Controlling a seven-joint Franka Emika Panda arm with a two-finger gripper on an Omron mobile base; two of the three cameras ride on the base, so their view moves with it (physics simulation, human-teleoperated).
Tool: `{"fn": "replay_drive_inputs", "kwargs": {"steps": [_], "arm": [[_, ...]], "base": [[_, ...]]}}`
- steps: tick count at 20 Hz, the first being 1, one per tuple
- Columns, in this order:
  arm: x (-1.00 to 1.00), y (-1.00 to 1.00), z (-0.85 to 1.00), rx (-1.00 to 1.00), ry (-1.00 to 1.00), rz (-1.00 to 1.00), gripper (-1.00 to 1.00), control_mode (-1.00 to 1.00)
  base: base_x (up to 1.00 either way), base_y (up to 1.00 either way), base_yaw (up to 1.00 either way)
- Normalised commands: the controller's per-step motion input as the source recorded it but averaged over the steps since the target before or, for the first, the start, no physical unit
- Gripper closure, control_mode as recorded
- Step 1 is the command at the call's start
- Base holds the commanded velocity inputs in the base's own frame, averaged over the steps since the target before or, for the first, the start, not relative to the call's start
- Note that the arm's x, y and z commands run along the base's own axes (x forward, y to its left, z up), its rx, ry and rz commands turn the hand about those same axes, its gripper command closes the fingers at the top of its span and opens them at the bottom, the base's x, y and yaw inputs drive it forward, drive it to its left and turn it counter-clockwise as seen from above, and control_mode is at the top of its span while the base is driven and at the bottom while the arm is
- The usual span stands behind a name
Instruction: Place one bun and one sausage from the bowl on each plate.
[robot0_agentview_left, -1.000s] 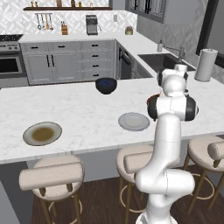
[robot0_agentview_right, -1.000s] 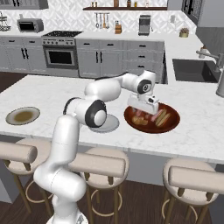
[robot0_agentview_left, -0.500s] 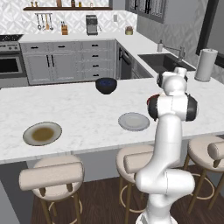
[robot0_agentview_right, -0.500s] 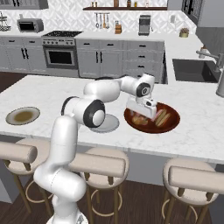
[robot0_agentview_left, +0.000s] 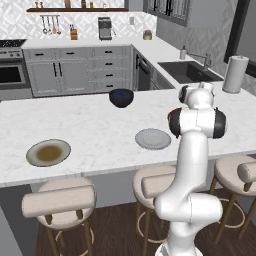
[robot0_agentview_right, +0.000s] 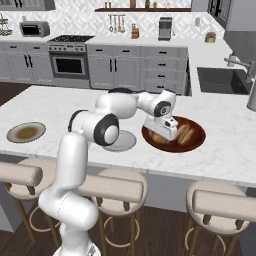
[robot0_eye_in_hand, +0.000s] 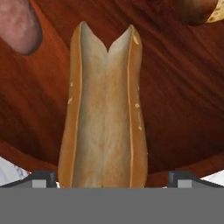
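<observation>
Even, bright rendered light — soft faint shadows; sharp base views; slightly blurred close-up hand view

White jointed arm (robot0_agentview_right: 75, 165) with dark rounded joints.

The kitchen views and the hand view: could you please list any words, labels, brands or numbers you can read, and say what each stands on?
None: no readable text in any view.
The bun and the bowl under the gripper carry no marking.
Both plates are unmarked.
The coffee machine and microwave at the back are too small to show any label.
</observation>
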Motion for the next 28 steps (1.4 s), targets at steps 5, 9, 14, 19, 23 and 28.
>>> {"fn": "replay_drive_inputs", "kwargs": {"steps": [5,9,14,19,23,28], "arm": [[0.00,0.02,-0.29,0.00,-0.02,-0.08,-1.00,-1.00],[0.00,0.00,0.00,0.00,0.00,-0.01,-1.00,-1.00],[0.00,0.00,0.00,0.00,0.00,0.00,1.00,-1.00],[-0.20,0.00,0.08,0.00,-0.01,0.00,1.00,-1.00],[-0.74,0.12,0.94,0.00,-0.12,0.08,1.00,-1.00],[-0.29,0.70,0.88,-0.04,-0.18,0.16,1.00,-1.00]], "base": [[0.00,0.00,0.00],[0.00,0.00,0.00],[0.00,0.00,0.00],[0.00,0.00,0.00],[0.00,0.00,0.00],[0.00,0.00,0.00]]}}
